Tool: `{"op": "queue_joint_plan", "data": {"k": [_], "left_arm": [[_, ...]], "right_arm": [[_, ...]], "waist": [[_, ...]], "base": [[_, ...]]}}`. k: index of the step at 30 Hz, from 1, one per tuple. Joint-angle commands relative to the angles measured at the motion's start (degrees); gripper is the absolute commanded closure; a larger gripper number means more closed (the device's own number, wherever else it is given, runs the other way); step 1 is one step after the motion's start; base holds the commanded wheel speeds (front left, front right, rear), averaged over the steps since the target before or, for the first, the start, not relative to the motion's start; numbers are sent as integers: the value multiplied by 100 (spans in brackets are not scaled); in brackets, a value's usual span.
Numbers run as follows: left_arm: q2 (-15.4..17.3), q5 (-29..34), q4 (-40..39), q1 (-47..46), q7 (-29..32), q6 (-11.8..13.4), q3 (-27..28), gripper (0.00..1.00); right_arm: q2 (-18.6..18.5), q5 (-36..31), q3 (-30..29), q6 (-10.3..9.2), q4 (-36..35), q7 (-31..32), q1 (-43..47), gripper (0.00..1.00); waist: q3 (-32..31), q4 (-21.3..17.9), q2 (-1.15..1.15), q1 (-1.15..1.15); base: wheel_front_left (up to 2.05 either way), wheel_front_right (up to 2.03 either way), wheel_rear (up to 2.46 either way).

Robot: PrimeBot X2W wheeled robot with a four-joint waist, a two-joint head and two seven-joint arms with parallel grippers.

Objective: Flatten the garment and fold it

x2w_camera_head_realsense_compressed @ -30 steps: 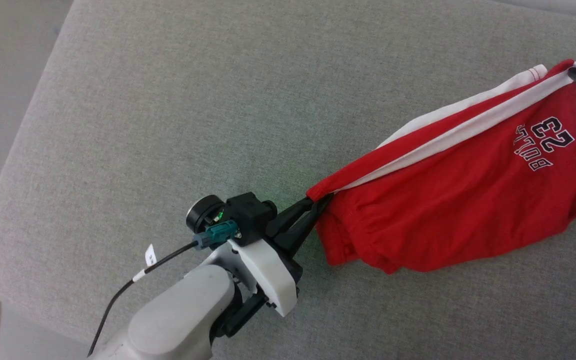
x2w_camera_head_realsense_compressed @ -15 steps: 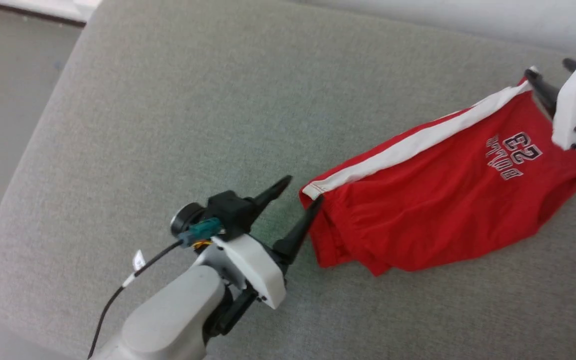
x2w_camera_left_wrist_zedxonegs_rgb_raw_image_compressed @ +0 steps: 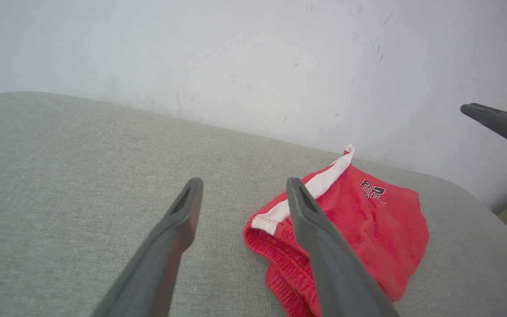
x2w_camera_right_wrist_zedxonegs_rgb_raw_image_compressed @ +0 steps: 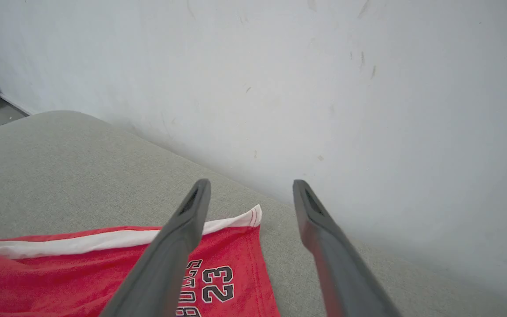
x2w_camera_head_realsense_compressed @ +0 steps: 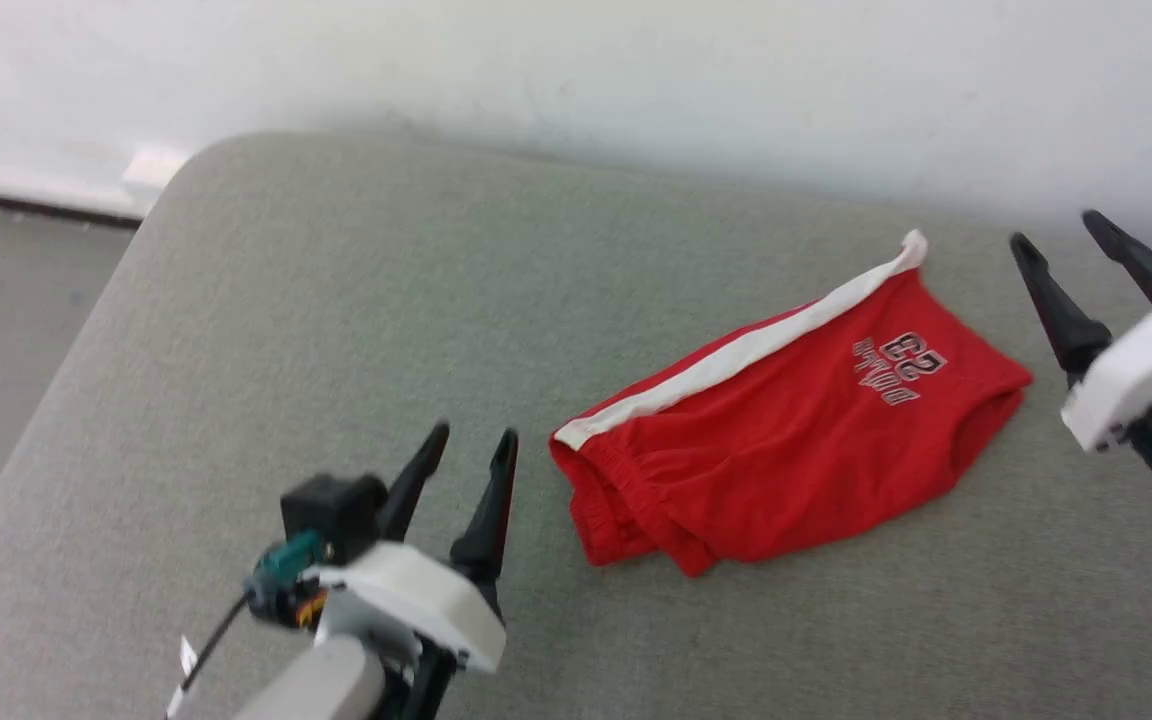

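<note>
Garment (x2w_camera_head_realsense_compressed: 786, 440) lies loosely bunched on the grey cushion (x2w_camera_head_realsense_compressed: 336, 330), between your two grippers. Your left gripper (x2w_camera_head_realsense_compressed: 474, 434) and right gripper (x2w_camera_head_realsense_compressed: 1056, 230) hover just beside it, fingers spread wide, holding nothing. Expect light, limp fabric that slides; pinch the gathered waistband (x2w_camera_head_realsense_compressed: 616, 500) corner and the white stripe (x2w_camera_head_realsense_compressed: 736, 355) at its hem end.

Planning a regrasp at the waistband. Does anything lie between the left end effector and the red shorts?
Nothing visible does. The left end effector stands open over the bare grey cushion, beside the waistband end of the shorts, and just cushion fabric lies in the gap between them.
</note>
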Motion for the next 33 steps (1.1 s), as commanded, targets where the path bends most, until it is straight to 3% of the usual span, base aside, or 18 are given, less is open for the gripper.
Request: {"op": "queue_joint_plan", "data": {"k": [1,9,17,24,33], "left_arm": [[-24,-15,-38,160,-25,62,31,0],[-255,14,-22,844,-25,505,-5,0],[-468,-203,189,836,547,622,-205,0],[-683,-568,615,574,912,699,-13,0],[-872,-736,1056,324,999,649,76,0]], "right_arm": [[15,-73,-111,-12,-32,-127,156,0],[508,-777,-1474,-12,-860,-539,1557,0],[1541,-1546,-2801,-12,-2338,-294,3092,0],[2119,-1969,-3159,-12,-3493,109,3536,0],[2312,-2005,-3361,-12,-3834,253,3598,0]], "waist": [[-367,-329,0,2],[-606,-579,0,2],[-522,-891,0,2],[-206,-1303,0,2],[80,-1589,0,2]], "base": [[0,0,0],[0,0,0],[0,0,0],[0,0,0],[0,0,0]]}}
